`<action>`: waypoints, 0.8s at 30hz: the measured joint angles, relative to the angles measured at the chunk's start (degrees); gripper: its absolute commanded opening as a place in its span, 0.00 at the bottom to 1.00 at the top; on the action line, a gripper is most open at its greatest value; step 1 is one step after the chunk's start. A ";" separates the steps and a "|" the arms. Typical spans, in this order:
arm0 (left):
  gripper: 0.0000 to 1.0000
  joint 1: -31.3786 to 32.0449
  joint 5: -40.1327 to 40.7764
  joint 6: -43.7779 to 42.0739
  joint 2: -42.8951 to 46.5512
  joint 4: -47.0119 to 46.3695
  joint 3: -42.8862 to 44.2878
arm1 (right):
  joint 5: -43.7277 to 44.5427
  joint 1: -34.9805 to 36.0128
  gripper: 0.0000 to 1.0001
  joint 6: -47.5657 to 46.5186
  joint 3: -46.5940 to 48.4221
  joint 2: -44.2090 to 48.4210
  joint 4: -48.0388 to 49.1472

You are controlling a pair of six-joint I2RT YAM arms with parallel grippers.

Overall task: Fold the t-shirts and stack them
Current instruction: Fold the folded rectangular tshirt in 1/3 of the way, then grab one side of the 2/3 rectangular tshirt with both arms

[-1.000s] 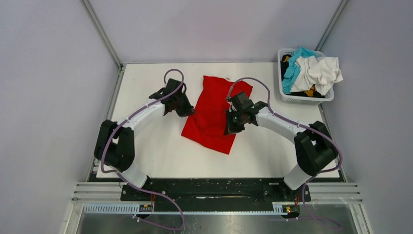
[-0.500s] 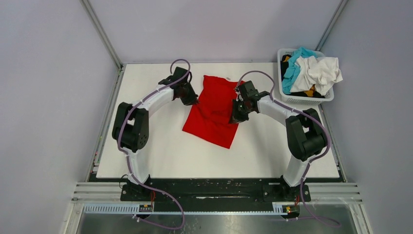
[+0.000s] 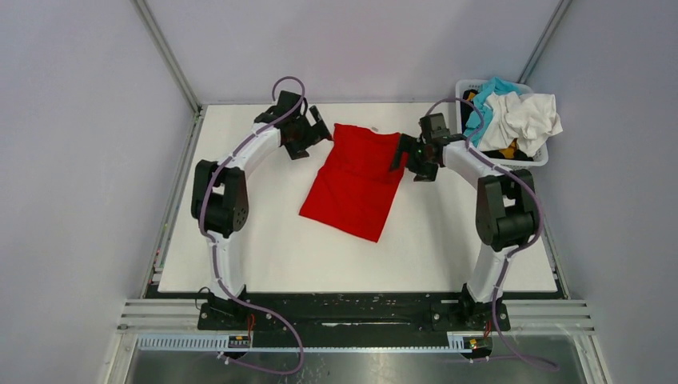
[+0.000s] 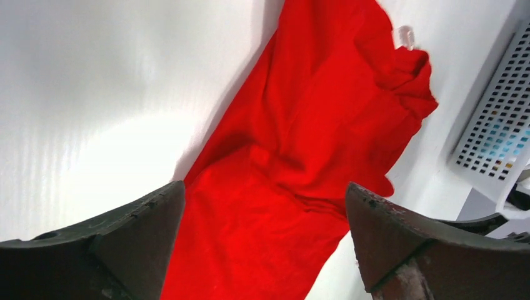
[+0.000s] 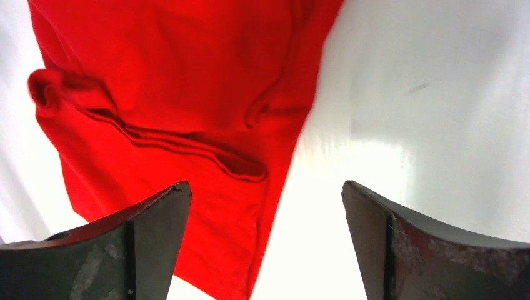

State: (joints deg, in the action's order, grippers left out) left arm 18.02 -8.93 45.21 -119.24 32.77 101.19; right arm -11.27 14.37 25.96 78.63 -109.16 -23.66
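Red t-shirt (image 3: 356, 180) lies partly folded on the white table (image 3: 256, 232) between the left gripper (image 3: 317, 136) and right gripper (image 3: 402, 156), both jaws released wide.

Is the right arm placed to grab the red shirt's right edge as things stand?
Probably yes: the right gripper hangs open over that edge of the red shirt, with nothing on the table in the way.
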 measured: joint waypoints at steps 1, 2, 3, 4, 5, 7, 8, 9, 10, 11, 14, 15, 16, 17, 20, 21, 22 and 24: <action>0.99 -0.28 0.09 -0.28 1.16 -0.76 -1.36 | 0.15 -0.72 0.99 -0.26 -0.52 0.70 0.28; 0.99 -0.46 0.20 -0.55 2.67 -1.25 -3.32 | 0.22 -1.29 0.99 -0.50 -1.81 1.97 0.92; 0.99 -0.57 0.31 -0.87 4.85 -1.88 -6.29 | 0.07 -1.40 1.00 -0.72 -3.56 3.58 1.27; 0.99 -0.57 0.39 -1.25 7.28 -2.10 -9.57 | -0.33 -1.22 0.99 -0.96 -5.57 5.35 1.66; 0.99 -0.55 0.42 -1.51 9.35 -2.12 -12.20 | -0.48 -0.83 0.99 -1.20 -7.26 6.86 1.84; 0.99 -0.42 0.28 -2.14 14.62 -2.62 -19.12 | -0.66 1.03 1.00 -2.14 -11.82 10.62 2.43; 0.99 -0.42 0.20 -2.38 17.09 -2.89 -22.40 | -0.57 2.43 0.99 -2.67 -13.92 12.33 2.56; 0.99 -0.31 0.13 -2.69 19.52 -3.39 -25.86 | -0.44 4.00 0.99 -3.17 -15.61 13.70 2.60; 0.99 -0.24 0.07 -2.82 21.90 -3.65 -29.40 | -0.20 5.92 1.00 -3.69 -17.20 14.93 2.69; 0.98 -0.17 0.02 -2.95 23.69 -3.72 -32.11 | -0.17 8.35 0.99 -4.20 -18.80 16.13 2.95; 0.92 -0.15 -0.07 -2.97 27.91 -4.55 -40.30 | -0.90 13.90 0.99 -4.61 -21.86 17.75 4.20; 0.88 -0.15 -0.07 -2.93 28.63 -4.66 -42.38 | -1.49 15.61 0.98 -4.52 -22.75 17.94 4.74; 0.84 -0.15 -0.15 -2.91 29.00 -4.74 -44.30 | -1.84 17.29 0.96 -4.28 -23.52 17.94 5.07; 0.80 -0.15 -0.37 -2.86 29.09 -5.22 -46.21 | -1.77 18.56 0.94 -4.07 -24.13 17.94 5.27; 0.72 -0.15 -1.14 -2.67 28.81 -5.79 -49.42 | -1.68 21.68 0.88 -3.28 -25.35 17.92 5.35; 0.70 -0.13 -1.42 -2.71 28.50 -6.05 -49.92 | -1.64 22.43 0.85 -3.02 -25.57 17.92 5.38; 0.69 -0.13 -1.66 -2.75 28.17 -6.40 -50.18 | -1.42 22.97 0.83 -2.78 -25.68 17.84 5.35; 0.67 -0.09 -2.23 -2.64 27.23 -7.37 -50.40 | -0.68 24.09 0.79 -2.38 -25.70 17.46 5.38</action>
State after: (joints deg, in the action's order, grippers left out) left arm 17.93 -11.16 42.57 -92.01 25.41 50.78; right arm -11.94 38.46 23.57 52.93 -91.70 -18.28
